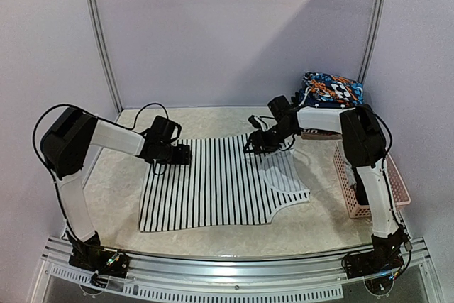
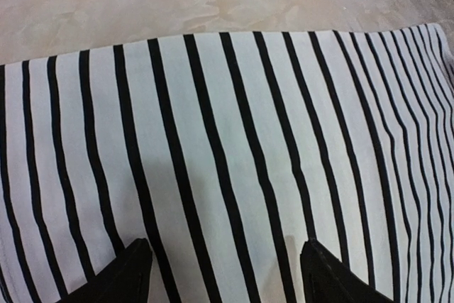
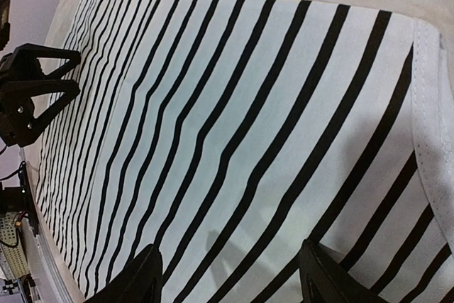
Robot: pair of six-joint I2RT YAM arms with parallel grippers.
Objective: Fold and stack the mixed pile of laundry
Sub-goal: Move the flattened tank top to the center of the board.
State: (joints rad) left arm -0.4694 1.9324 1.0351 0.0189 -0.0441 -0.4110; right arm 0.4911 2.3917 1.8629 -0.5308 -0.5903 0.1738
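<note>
The black-and-white striped garment [image 1: 213, 182] lies spread flat mid-table, its near hem toward the arm bases. At its far edge, the left gripper [image 1: 186, 154] sits low over the 11 o'clock corner and the right gripper [image 1: 254, 145] over the 1 o'clock corner. Both have jaws parted, with nothing pinched. The fold looks about to begin: each must drop, pinch its corner and carry it toward 6 o'clock. A pink basket [image 1: 347, 182] sits at 3 o'clock, with a folded patterned stack [image 1: 333, 90] beyond at 2 o'clock.
</note>
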